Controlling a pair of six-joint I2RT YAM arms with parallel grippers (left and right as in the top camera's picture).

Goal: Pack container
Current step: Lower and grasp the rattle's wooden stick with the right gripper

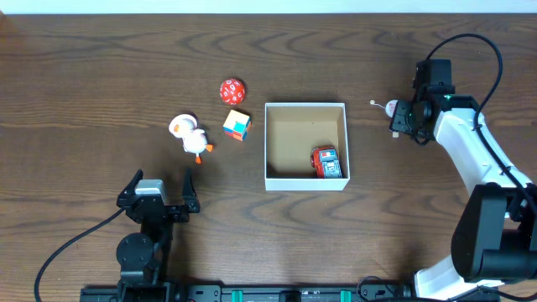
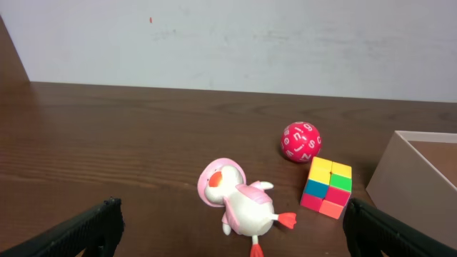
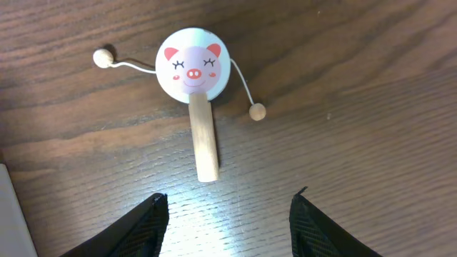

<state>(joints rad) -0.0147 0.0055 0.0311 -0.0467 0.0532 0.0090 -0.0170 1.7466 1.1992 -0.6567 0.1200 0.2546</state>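
Observation:
The container (image 1: 305, 105), a white-walled square box with a tan inside, sits mid-table and holds a red toy car (image 1: 326, 162). Left of it lie a red ball (image 1: 232, 91), a colourful cube (image 1: 237, 125) and a white-and-pink duck (image 1: 190, 134). My left gripper (image 1: 162, 180) stands wide open just short of the duck (image 2: 239, 203), touching nothing. To the container's right lies a pig-face rattle drum (image 3: 191, 62) with a wooden handle (image 3: 205, 146). My right gripper (image 3: 230, 196) hovers open over the handle's near end, with nothing between its fingers.
The left wrist view shows the ball (image 2: 300, 140), the cube (image 2: 327, 187) and a container wall (image 2: 407, 178) at right. Two beads on strings (image 3: 257, 111) hang off the drum. A white container edge (image 3: 7, 214) shows at far left.

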